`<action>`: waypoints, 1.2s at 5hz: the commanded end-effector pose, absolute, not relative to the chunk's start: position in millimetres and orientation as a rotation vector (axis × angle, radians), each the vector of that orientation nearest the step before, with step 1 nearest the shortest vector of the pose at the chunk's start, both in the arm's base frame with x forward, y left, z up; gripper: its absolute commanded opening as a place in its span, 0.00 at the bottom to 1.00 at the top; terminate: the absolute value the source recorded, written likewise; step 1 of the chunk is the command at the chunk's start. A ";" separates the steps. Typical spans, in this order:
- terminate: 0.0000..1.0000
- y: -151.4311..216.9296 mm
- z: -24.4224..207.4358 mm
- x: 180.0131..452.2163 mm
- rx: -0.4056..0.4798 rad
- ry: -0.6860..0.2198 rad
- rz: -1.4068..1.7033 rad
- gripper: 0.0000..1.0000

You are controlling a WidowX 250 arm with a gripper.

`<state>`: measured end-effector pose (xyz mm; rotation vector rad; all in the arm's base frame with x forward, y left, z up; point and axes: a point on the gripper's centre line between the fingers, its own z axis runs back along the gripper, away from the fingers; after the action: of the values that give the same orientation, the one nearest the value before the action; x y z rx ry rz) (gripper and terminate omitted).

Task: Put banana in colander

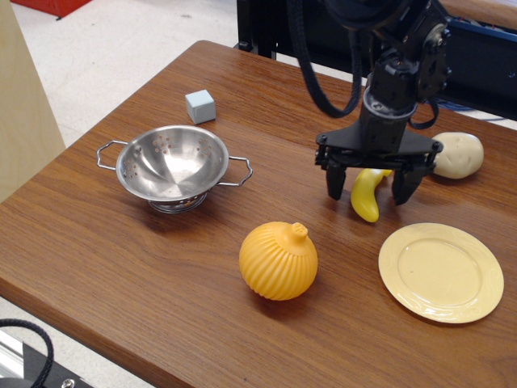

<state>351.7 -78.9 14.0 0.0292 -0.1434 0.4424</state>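
Observation:
The small bright-yellow banana (pixel 365 196) lies on the wooden table, right of centre. My black gripper (pixel 369 192) is open and hangs low right over it, one finger on each side, with the banana's upper end hidden behind the gripper's crossbar. The fingers do not visibly press on the banana. The shiny steel colander (pixel 172 166) with two wire handles stands upright and empty at the left of the table, well apart from the gripper.
A ribbed orange onion-shaped toy (pixel 279 260) sits in front of the banana. A pale yellow plate (pixel 441 272) lies at the right front. A beige potato-like toy (pixel 459 154) is behind right. A grey-blue cube (pixel 200 106) sits behind the colander.

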 end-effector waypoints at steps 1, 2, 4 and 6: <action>0.00 -80.9 29.6 361.0 0.008 -0.156 0.452 0.00; 0.00 -72.6 39.9 358.5 -0.009 -0.154 0.499 0.00; 0.00 -22.1 87.7 340.1 -0.032 -0.171 0.639 0.00; 0.00 55.3 92.4 311.4 -0.012 -0.137 0.614 0.00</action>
<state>305.3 58.4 73.8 -0.0058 -0.0794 0.6170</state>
